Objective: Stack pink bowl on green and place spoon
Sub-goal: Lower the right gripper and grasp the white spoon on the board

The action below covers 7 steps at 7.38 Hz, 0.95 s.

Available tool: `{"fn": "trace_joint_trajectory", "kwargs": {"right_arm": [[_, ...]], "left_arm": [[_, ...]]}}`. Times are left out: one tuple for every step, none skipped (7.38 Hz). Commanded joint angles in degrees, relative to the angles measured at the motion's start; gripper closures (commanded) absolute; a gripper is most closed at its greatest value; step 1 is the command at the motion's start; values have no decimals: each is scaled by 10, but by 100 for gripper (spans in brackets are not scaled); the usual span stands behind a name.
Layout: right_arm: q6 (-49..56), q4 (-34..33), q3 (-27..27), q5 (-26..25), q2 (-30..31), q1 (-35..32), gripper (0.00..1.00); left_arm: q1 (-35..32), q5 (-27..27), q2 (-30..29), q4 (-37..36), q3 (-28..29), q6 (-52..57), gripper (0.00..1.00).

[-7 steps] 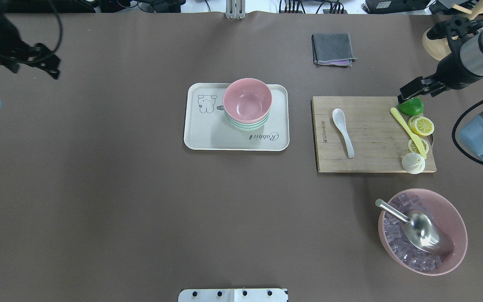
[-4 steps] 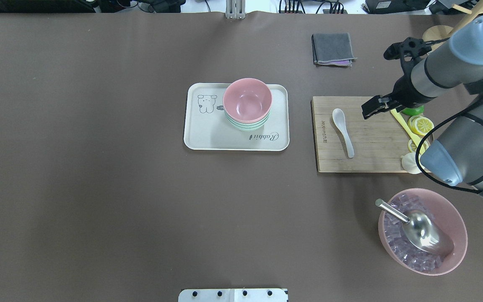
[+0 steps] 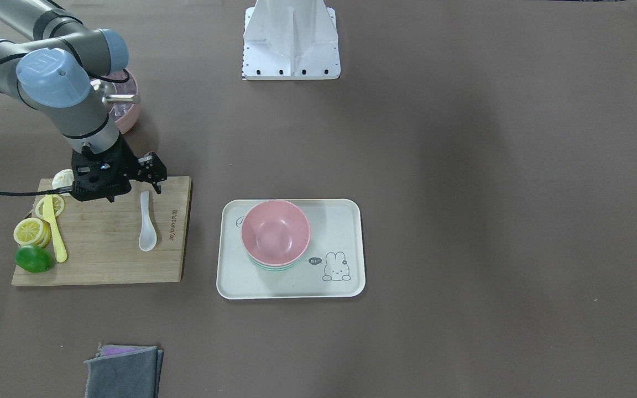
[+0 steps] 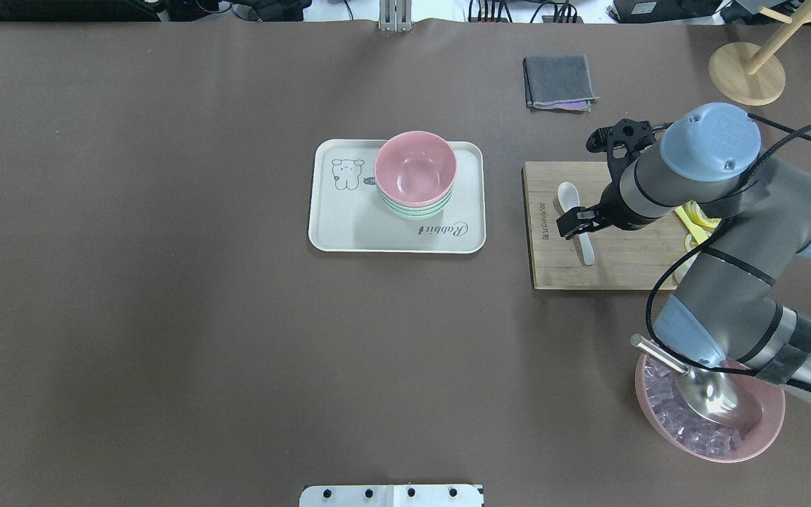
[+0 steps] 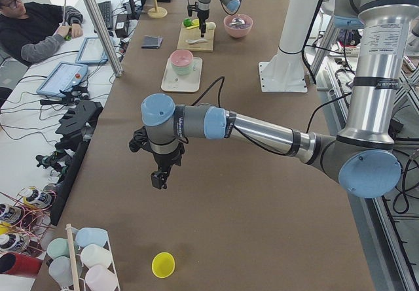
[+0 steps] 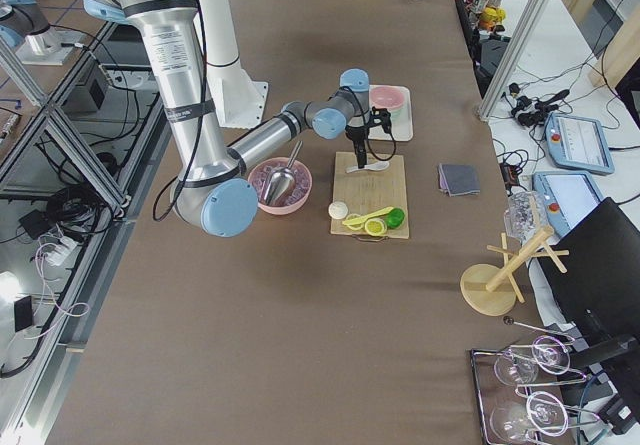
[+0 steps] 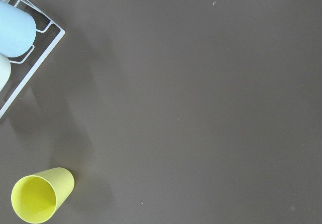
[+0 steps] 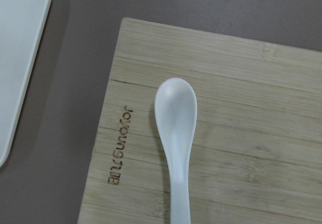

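**Ana:** Pink bowl (image 4: 415,167) is already nested on the green bowl (image 4: 416,210), on the tray (image 4: 349,232) mid-desk, nearer the far edge. You can count the stacking as done.

**Ben:** So the spoon is the step in hand?

**Ana:** I'd say so. The spoon (image 8: 175,113) lies flat on the cutting board (image 4: 631,260) toward the desk's right end, its scoop pointing at the far edge. Your right gripper (image 4: 574,225) hangs over the handle.

**Ben:** How wide is it open?

**Ana:** You can't tell. No view shows how wide the gap between its fingers is, and the wrist camera shows no fingertips at all. It seems to carry nothing, since the spoon rests whole on the wood.

**Ben:** And next?

**Ana:** Come straight down and pinch that thin handle. Then lift and carry it across to the tray, probably into the pink bowl.

**Ben:** The other arm?

**Ana:** Your left gripper (image 5: 158,178) hangs near the desk's left end. Only the side view shows it, so whether it is open or closed can't be told.
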<state>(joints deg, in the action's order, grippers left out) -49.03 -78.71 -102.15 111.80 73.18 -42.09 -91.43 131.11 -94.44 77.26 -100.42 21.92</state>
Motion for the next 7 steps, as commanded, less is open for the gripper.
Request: {"fn": "trace_joint_trajectory", "kwargs": {"right_arm": [[-5,45,30,-6,0,9,12],[-6,80,59,-6,-3,9,14],[-5,83,64,-6,-3,10,27],[-5,83,64,-6,-6,10,47],[-5,83,64,-6,-6,11,52],[-5,83,64,-6,-6,11,61],[-5,83,64,-5,-6,11,72]], "left_arm": [[-1,0,0,0,0,0,1],[-1,0,0,0,0,-1,1],[-1,0,0,0,0,-1,1],[-1,0,0,1,0,-1,1],[-1,0,0,1,0,-2,1],[-1,0,0,1,1,-2,1],[-1,0,0,1,1,-3,1]]}}
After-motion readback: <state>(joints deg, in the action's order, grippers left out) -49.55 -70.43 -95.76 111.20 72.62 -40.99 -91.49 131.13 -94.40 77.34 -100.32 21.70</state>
